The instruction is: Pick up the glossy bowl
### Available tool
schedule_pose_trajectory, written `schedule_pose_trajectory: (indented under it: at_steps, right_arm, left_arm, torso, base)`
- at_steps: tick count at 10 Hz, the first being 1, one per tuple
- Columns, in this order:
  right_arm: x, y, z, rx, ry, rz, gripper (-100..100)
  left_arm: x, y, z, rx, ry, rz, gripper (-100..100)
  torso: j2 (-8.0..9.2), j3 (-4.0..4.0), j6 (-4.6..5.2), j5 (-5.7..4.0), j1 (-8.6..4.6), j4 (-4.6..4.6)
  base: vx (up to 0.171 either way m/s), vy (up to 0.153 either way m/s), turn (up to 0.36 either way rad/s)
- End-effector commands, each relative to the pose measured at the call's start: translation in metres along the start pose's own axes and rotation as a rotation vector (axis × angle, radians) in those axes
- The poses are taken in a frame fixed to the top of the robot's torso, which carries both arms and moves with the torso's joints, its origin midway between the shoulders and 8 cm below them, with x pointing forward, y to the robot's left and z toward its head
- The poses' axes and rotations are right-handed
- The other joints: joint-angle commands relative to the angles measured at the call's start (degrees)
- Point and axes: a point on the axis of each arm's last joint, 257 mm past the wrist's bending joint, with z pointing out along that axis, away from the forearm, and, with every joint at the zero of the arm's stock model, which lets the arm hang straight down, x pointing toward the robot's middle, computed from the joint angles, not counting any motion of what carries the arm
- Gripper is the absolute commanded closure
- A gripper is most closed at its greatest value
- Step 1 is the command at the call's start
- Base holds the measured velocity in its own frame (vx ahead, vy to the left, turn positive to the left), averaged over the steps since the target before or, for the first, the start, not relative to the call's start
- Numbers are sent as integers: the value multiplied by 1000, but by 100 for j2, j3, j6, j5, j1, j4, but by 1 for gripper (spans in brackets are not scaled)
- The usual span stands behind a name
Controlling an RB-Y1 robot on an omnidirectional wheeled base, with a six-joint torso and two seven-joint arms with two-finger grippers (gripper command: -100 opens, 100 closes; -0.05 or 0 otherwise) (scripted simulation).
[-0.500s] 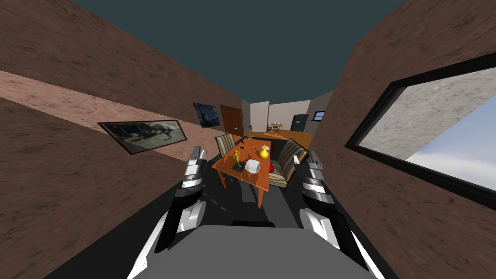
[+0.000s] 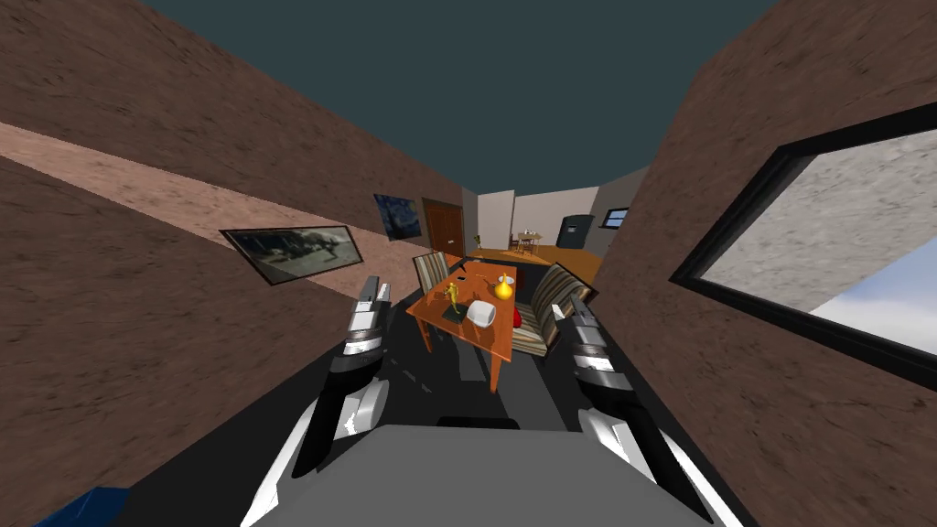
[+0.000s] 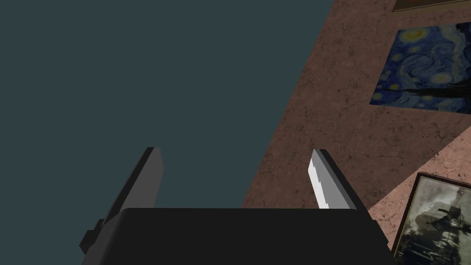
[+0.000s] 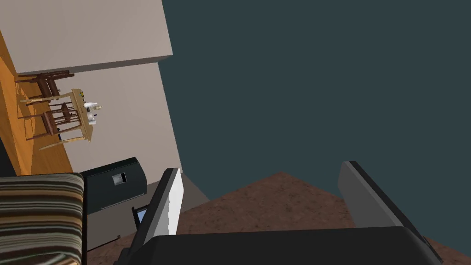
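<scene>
Left gripper (image 3: 234,154) spread wide, holding nothing; right gripper (image 4: 262,168) just the same. Both forearms angle forward and up, side by side. The white bowl (image 2: 481,314) sits on the orange table (image 2: 495,341) ahead, well apart from both.

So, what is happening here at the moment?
The robot stands some way short of an orange table, where the white bowl sits near the closest edge, with a yellow vase behind it. Both arms are raised; the left end effector and right end effector are open and empty. The bowl is untouched.
</scene>
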Motion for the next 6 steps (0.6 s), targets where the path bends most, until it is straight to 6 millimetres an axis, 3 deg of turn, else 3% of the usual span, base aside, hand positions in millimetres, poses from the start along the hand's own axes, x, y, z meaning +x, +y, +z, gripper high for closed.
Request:
schedule_pose_trajectory:
  at_steps: [1, 4, 6]
  right_arm:
    - [-3, -24, -13, 78, 31, -85, -100]
    - [-19, -78, -48, 250, 90, -267, -100]
    - [-36, -116, -82, 381, 137, -399, -100]
  left_arm:
    - [0, 0, 0, 0, 0, 0, 0]
    - [0, 0, 0, 0, 0, 0, 0]
    - [0, 0, 0, 0, 0, 0, 0]
  torso:
    - [0, 0, 0, 0, 0, 0]
    - [2, 1, 0, 1, 6, 0]
    - [1, 0, 1, 2, 8, 0]
  base:
    - [-24, 18, 140]
    - [-26, 27, 200]
    - [-23, 43, 212]
